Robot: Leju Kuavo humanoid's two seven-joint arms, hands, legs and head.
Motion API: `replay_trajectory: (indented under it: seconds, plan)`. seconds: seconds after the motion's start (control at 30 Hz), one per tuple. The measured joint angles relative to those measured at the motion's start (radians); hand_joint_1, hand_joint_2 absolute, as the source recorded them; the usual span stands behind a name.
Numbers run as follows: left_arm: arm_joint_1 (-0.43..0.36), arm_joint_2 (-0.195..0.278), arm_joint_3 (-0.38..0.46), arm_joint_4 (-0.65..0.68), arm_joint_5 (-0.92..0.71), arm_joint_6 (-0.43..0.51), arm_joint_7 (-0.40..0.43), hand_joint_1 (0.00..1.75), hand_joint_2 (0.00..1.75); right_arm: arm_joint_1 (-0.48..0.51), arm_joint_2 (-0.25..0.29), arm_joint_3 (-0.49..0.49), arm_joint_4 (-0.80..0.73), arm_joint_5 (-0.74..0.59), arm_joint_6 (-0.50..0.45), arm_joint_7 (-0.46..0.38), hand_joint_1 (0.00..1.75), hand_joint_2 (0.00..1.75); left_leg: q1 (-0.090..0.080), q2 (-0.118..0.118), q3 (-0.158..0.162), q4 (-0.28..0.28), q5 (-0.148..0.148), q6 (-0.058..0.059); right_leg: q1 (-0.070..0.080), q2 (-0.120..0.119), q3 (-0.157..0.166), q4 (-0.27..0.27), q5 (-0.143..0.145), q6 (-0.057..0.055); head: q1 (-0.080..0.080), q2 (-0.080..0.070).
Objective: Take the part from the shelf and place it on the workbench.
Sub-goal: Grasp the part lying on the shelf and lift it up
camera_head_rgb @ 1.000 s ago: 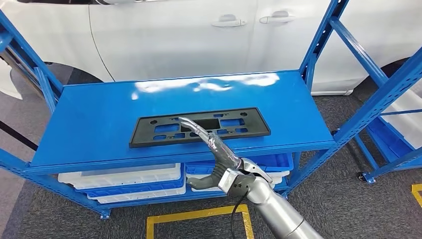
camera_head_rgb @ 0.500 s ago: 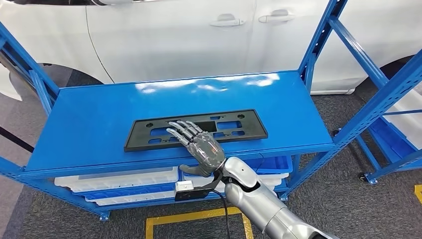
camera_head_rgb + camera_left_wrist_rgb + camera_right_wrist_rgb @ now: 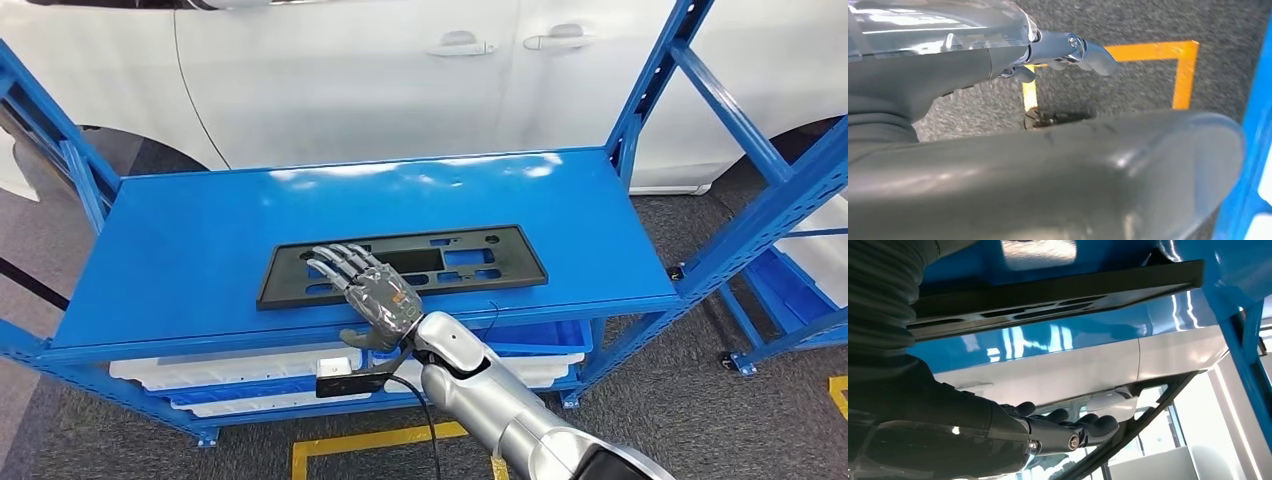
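The black part (image 3: 402,265) lies flat on the blue shelf (image 3: 200,240). The right hand (image 3: 375,295) is over its left half with fingers (image 3: 335,260) spread apart, holding nothing. Under the shelf, white trays (image 3: 230,365) and blue trays (image 3: 545,335) sit stacked; what is inside them cannot be told.

white car (image 3: 400,80), grey carpet floor (image 3: 680,400), yellow floor tape (image 3: 380,437)

right hand (image 3: 372,289) flat, fingers spread; left hand (image 3: 1068,50) hanging, empty
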Motion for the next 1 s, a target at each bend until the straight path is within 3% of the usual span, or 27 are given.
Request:
replay_trajectory:
  seconds: [0.07,0.13,0.17,0.23,0.3,0.37,0.4,0.47,0.57,0.63,0.7,0.73,0.77,0.8,0.83,0.9,0.93,1.0]
  plan:
    - [-0.001,0.000,-0.001,0.000,0.000,0.000,-0.001,0.00,0.00,-0.009,0.007,0.001,0.011,0.002,0.000,0.003,0.00,1.75,0.003,0.000,0.001,-0.004,0.002,0.012,-0.002,0.000,-0.029,0.065,-0.041,0.009,0.000,0.000]
    - [-0.001,0.001,-0.002,0.000,0.000,0.000,-0.002,0.00,0.00,-0.015,0.012,0.001,0.027,0.006,0.001,0.008,0.00,1.75,0.001,0.001,0.001,-0.003,0.001,0.018,-0.004,-0.001,-0.093,0.198,-0.103,0.012,0.000,0.000]
    - [-0.001,0.002,-0.002,0.000,0.000,0.000,-0.002,0.00,0.00,-0.015,0.015,0.002,0.037,0.009,0.000,0.012,0.00,1.75,0.000,0.001,0.001,-0.003,0.000,0.019,-0.005,-0.001,-0.122,0.254,-0.119,0.013,0.000,0.000]
    - [0.000,0.002,-0.003,0.000,0.000,0.000,-0.002,0.00,0.00,-0.017,0.019,0.002,0.057,0.014,-0.001,0.022,0.00,1.75,-0.001,-0.001,0.002,-0.003,-0.001,0.020,-0.006,-0.001,-0.149,0.296,-0.115,0.011,0.000,0.000]
    - [0.000,0.002,-0.005,0.000,0.000,0.000,-0.002,0.00,0.00,-0.023,0.025,0.002,0.073,0.021,-0.004,0.031,0.00,1.75,-0.003,-0.002,0.005,-0.002,-0.003,0.020,-0.005,-0.001,-0.119,0.221,-0.061,0.004,0.000,0.000]
    - [-0.001,0.002,-0.008,0.000,0.000,0.000,-0.003,0.00,0.00,-0.037,0.036,0.003,0.091,0.028,-0.012,0.039,0.00,1.75,-0.008,-0.003,0.008,-0.001,-0.006,0.016,0.000,-0.001,-0.058,0.085,0.001,-0.009,0.000,0.000]
    - [-0.001,0.002,-0.010,0.000,0.000,0.000,-0.004,0.00,0.00,-0.045,0.042,0.003,0.100,0.031,-0.016,0.042,0.00,1.75,-0.010,-0.003,0.009,0.000,-0.008,0.013,0.003,-0.001,-0.035,0.034,0.019,-0.015,0.000,0.000]
    - [-0.001,0.001,-0.012,0.000,0.000,0.000,-0.006,0.00,0.00,-0.059,0.051,0.003,0.120,0.034,-0.020,0.049,0.00,1.75,-0.010,-0.002,0.008,0.000,-0.009,0.003,0.008,-0.002,-0.022,0.002,0.021,-0.019,0.000,0.000]
    - [-0.001,0.003,-0.016,0.000,0.000,-0.002,-0.010,0.00,0.00,-0.077,0.066,0.003,0.152,0.045,-0.021,0.066,0.00,1.75,-0.007,0.000,0.005,0.014,-0.024,-0.012,0.001,-0.002,-0.015,-0.012,0.027,-0.029,0.000,0.000]
    - [-0.002,0.006,-0.017,0.000,0.000,-0.004,-0.011,0.00,0.00,-0.090,0.080,0.004,0.173,0.052,-0.020,0.076,0.00,1.75,-0.003,0.001,-0.035,0.103,-0.074,-0.022,-0.004,-0.003,-0.010,-0.019,0.030,-0.035,0.000,0.000]
    - [0.000,0.007,-0.017,0.000,0.000,-0.006,-0.011,0.00,0.00,-0.097,0.089,0.004,0.191,0.055,-0.019,0.083,0.00,1.75,0.000,0.001,-0.099,0.236,-0.130,-0.031,-0.004,-0.004,-0.010,-0.018,0.029,-0.038,0.000,0.000]
    - [0.001,0.007,-0.017,0.000,0.000,-0.006,-0.011,0.00,0.00,-0.097,0.090,0.004,0.200,0.055,-0.019,0.086,0.00,1.75,0.002,0.001,-0.120,0.273,-0.135,-0.035,-0.004,-0.004,-0.010,-0.017,0.028,-0.038,0.000,0.000]
    - [0.002,0.007,-0.017,0.000,0.000,-0.007,-0.011,0.00,0.00,-0.098,0.092,0.004,0.207,0.056,-0.019,0.090,0.00,1.75,0.004,0.001,-0.123,0.273,-0.122,-0.038,-0.004,-0.004,-0.009,-0.016,0.026,-0.037,0.000,0.000]
    - [0.002,0.008,-0.017,0.000,0.000,-0.007,-0.011,0.00,0.00,-0.099,0.095,0.004,0.215,0.056,-0.019,0.094,0.00,1.75,0.007,0.002,-0.105,0.231,-0.090,-0.040,-0.005,-0.003,-0.008,-0.014,0.024,-0.035,0.000,0.000]
    - [0.001,0.009,-0.017,0.000,0.000,-0.007,-0.011,0.00,0.00,-0.102,0.098,0.004,0.222,0.058,-0.019,0.098,0.00,1.75,0.010,0.002,-0.073,0.159,-0.051,-0.041,-0.006,-0.003,-0.007,-0.010,0.021,-0.032,0.000,0.000]
    - [-0.001,0.012,-0.018,0.000,0.000,-0.007,-0.011,0.00,0.00,-0.111,0.105,0.004,0.234,0.062,-0.021,0.105,0.00,1.75,0.010,0.002,-0.016,0.040,-0.008,-0.036,-0.004,-0.001,-0.008,0.000,0.014,-0.022,0.000,0.000]
    - [-0.001,0.012,-0.018,0.000,0.000,-0.007,-0.011,0.00,0.00,-0.115,0.108,0.004,0.241,0.065,-0.023,0.108,0.00,1.75,0.008,0.001,-0.004,0.013,-0.004,-0.030,-0.002,-0.001,-0.010,0.003,0.012,-0.017,0.000,0.000]
    - [0.000,0.012,-0.019,0.000,0.000,-0.007,-0.011,0.00,0.00,-0.121,0.112,0.004,0.253,0.076,-0.033,0.118,0.00,1.75,0.005,-0.001,-0.004,0.011,-0.006,-0.016,-0.001,0.000,-0.012,0.004,0.012,-0.008,0.000,0.000]
